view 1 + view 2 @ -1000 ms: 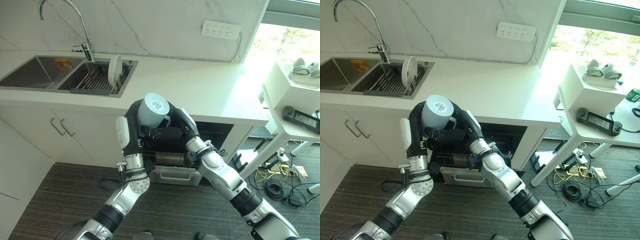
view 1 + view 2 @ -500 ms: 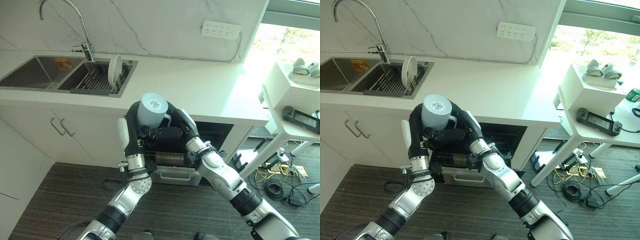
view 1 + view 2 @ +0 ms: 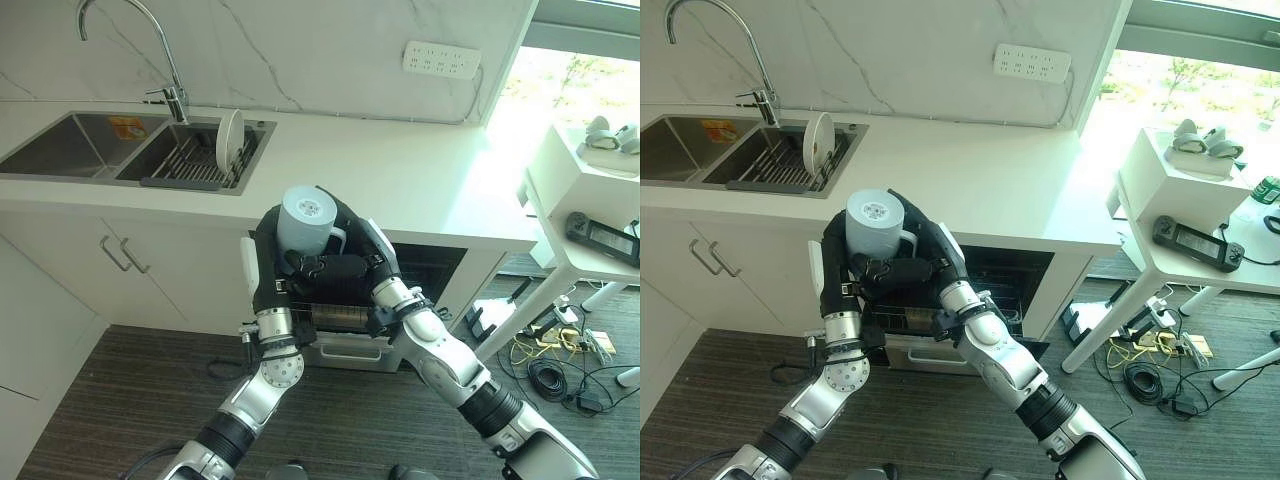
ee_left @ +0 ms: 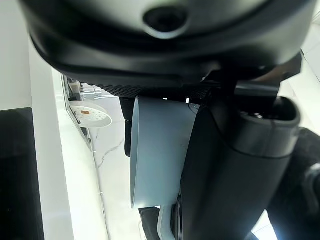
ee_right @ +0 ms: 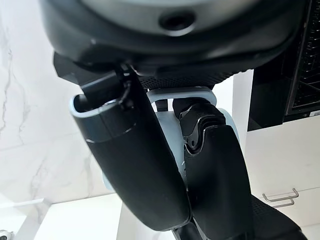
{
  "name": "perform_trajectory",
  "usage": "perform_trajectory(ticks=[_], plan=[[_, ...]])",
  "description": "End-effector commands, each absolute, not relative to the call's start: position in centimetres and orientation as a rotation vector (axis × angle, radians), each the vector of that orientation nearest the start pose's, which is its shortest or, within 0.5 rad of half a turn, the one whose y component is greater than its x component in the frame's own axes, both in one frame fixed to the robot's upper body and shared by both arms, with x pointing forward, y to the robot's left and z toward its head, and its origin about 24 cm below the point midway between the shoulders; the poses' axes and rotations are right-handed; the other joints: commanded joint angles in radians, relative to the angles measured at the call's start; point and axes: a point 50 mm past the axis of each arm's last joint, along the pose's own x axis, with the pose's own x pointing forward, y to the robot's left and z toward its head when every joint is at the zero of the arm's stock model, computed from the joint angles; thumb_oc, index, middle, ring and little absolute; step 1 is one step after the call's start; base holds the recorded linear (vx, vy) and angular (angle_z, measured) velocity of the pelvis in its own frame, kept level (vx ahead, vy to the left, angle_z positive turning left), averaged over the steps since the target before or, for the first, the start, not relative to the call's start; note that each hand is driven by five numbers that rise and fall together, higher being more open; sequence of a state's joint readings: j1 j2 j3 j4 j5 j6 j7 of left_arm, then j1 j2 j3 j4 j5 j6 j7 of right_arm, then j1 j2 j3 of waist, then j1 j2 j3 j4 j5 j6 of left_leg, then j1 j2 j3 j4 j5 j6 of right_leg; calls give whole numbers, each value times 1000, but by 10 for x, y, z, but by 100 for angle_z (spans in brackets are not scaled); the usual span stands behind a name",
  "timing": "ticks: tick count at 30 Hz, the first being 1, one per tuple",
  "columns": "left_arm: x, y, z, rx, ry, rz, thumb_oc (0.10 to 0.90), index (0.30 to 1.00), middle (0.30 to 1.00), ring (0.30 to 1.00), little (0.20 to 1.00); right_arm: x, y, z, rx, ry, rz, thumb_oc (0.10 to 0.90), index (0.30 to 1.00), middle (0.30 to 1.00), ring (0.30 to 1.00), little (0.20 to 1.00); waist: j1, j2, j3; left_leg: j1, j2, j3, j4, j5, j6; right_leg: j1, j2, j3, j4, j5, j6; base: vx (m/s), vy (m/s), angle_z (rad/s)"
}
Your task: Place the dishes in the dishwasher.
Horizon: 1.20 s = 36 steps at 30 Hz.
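A pale blue-grey ceramic mug [image 3: 306,221], cylindrical and smooth, is held upside down in mid-air in front of the table's front edge, its flat round base facing up. Both dark hands meet on it. The left hand [image 3: 272,243] wraps the mug's left wall with curled fingers, and in the left wrist view its thick matte thumb [image 4: 235,165] lies along the glossy side. The right hand [image 3: 902,271] sits open against the mug from the right near the looped handle [image 5: 182,95], with fingers spread near that pale loop in the right wrist view.

Directly below the hands, the dishwasher [image 3: 430,265] stands open as a dark cavity under the white, smooth table [image 3: 400,180], with a wire rack [image 3: 340,315] pulled forward over a pale front panel.

At the table's far left corner, a brushed steel sink [image 3: 90,145] holds a ribbed dark drying rack [image 3: 190,165] with a round white plate [image 3: 229,138] standing on edge. A curved chrome tap [image 3: 160,50] rises behind it against the marbled white wall.
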<state>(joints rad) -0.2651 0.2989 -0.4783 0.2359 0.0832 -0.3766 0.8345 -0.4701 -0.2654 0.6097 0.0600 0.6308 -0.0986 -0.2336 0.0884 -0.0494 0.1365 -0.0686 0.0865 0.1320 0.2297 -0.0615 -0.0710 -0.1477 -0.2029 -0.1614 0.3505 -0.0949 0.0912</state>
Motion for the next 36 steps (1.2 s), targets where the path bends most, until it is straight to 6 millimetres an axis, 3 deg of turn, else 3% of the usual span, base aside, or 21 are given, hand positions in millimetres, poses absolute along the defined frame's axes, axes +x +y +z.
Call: perform_trajectory(ticks=[1, 12, 13, 15, 16, 27, 28, 29, 30, 36], plan=[[272, 71, 121, 131, -737, 11, 400, 300, 300, 300, 300, 286, -29, 207, 443, -597, 501, 800, 900, 900, 900, 900, 21, 1, -17, -1, -10, -96, 70, -202, 38, 90, -5, 5, -50, -82, 59, 0, 0, 0], [271, 72, 121, 154, -740, -24, 400, 300, 300, 300, 300, 284, -26, 208, 371, -620, 524, 800, 900, 900, 900, 900, 30, 2, -17, -2, -11, -98, 70, -201, 39, 93, -9, -4, -50, -84, 59, 0, 0, 0], [271, 72, 121, 159, -738, -27, 400, 300, 300, 300, 300, 284, -25, 208, 364, -621, 535, 751, 827, 827, 827, 827, 30, 2, -18, -3, -11, -98, 70, -201, 38, 92, -9, -4, -50, -84, 59, 0, 0, 0], [271, 71, 120, 167, -737, -31, 400, 300, 300, 300, 300, 284, -24, 209, 357, -627, 549, 430, 345, 345, 345, 345, 31, 1, -17, -2, -12, -97, 70, -201, 39, 93, -10, -6, -50, -83, 59, 0, 0, 0], [272, 71, 119, 172, -738, -34, 400, 300, 300, 300, 300, 284, -24, 210, 350, -630, 558, 400, 300, 300, 300, 300, 32, 0, -17, -2, -12, -97, 70, -201, 39, 93, -10, -6, -50, -83, 59, 0, 0, 0], [274, 70, 114, 243, -710, -80, 400, 300, 300, 300, 300, 281, -20, 218, 248, -705, 571, 400, 300, 300, 300, 300, 43, -2, -17, -4, -13, -103, 70, -200, 39, 94, -12, -11, -50, -84, 60, 3, -2, 3], [274, 70, 113, 253, -703, -87, 577, 566, 566, 566, 566, 281, -21, 218, 239, -707, 565, 400, 300, 300, 300, 300, 43, -2, -16, -4, -14, -104, 70, -200, 39, 95, -12, -11, -50, -83, 60, 0, 0, 0], [274, 70, 112, 258, -702, -91, 634, 651, 651, 651, 651, 281, -21, 218, 232, -712, 560, 400, 300, 300, 300, 300, 44, -1, -15, -3, -13, -103, 70, -199, 39, 96, -13, -12, -50, -83, 59, 0, 0, 0], [275, 70, 112, 261, -696, -91, 800, 900, 900, 900, 900, 282, -22, 218, 226, -716, 550, 400, 300, 300, 300, 300, 44, -1, -14, -4, -13, -102, 70, -199, 39, 96, -13, -14, -50, -83, 59, 0, 0, 0], [276, 73, 112, 258, -695, -77, 800, 900, 900, 900, 900, 290, -37, 214, 293, -669, 411, 400, 300, 300, 300, 300, 37, 2, -14, -4, -7, -96, 70, -196, 36, 98, -18, -20, -50, -82, 59, -4, 3, 4]])
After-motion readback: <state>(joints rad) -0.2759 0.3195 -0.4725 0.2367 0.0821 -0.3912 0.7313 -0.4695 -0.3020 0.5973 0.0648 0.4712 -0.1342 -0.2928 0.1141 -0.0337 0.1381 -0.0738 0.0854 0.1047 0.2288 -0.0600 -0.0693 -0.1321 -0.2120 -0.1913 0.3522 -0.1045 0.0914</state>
